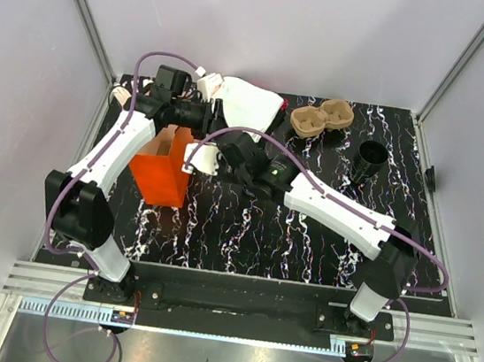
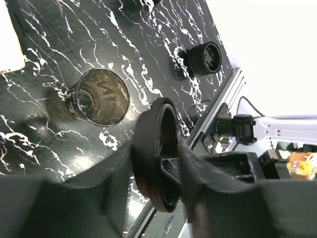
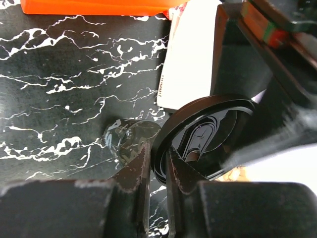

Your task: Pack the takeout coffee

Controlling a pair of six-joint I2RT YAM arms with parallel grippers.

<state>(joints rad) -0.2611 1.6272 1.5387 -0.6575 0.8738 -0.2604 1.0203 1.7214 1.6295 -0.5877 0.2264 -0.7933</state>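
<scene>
Right gripper (image 3: 157,166) narrow, its fingers pinched on the rim of a black lid (image 3: 208,134). The disc is carried on edge, hollow face toward the wrist camera. Left gripper (image 2: 158,161) is at the same lid from the other side. Its fingers flank the disc, but I cannot tell from its wrist view whether they press on it or stand slack. The two arms meet in the air over the back left of the table (image 1: 245,226), just beside the upright orange bag (image 1: 165,171) and in front of the white bag (image 1: 248,101). This reads as a hand-over. The lid likely goes to the right arm because the takeout coffee (image 1: 371,160) stands far over on that arm's side. A pinch on the rim leaves the lid's face free, so it could be turned flat and pressed onto a cup mouth. A grip that thin may also let the disc pivot. The cup stands upright at the back right of the table with its mouth open and uncovered. It is near the brown cardboard tray (image 1: 320,120) but apart from it, to its right, and seated in neither hollow. Judged early in the task: lidding, seating in the tray and bagging not yet done.
</scene>
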